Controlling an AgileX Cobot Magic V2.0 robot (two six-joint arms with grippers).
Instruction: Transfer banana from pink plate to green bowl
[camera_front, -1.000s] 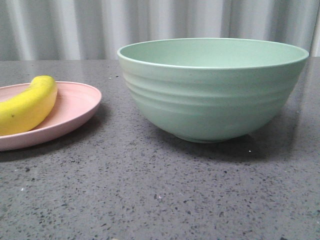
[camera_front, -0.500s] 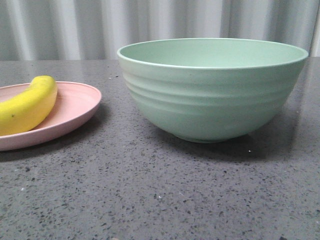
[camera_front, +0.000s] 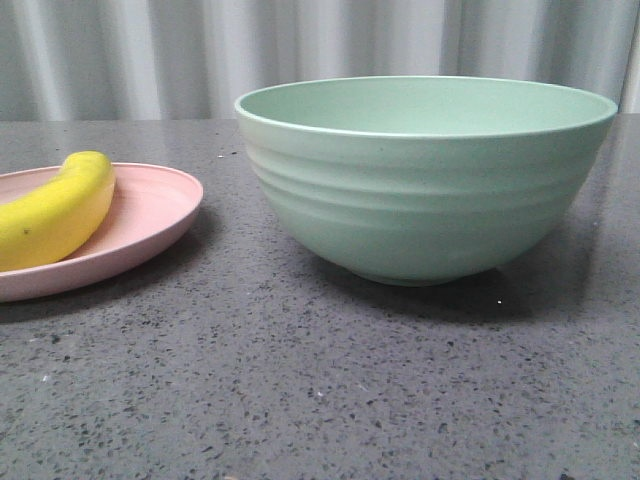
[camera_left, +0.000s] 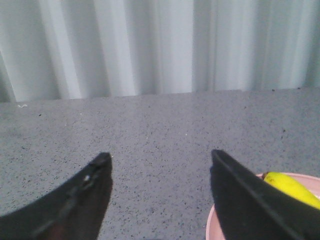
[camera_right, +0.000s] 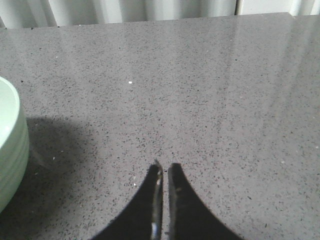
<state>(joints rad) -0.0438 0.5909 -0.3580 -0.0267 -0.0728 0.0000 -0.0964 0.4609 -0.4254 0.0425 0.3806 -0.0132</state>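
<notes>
Counter (camera_front: 300, 400): grey speckled stone. Green bowl (camera_front: 425, 180): centre-right, upright. Pink plate (camera_front: 150, 215): left edge, apart from bowl. Banana (camera_front: 55, 215): lying on plate. Left gripper (camera_left: 157, 162): fingers spread wide, holding nothing, beside plate. Right gripper (camera_right: 164, 169): fingers together, holding nothing.

my left tool (camera_left: 157, 160) hangs with its two dark fingers (camera_left: 85, 200) spread wide apart, nothing held between them, the tips raised above the desk (camera_left: 160, 130). my right tool (camera_right: 164, 168) has its two dark fingers pressed nearly together, only a thin slit between the tips, gripping nothing, pointing out over the desk. neither arm shows in my front view.
</notes>
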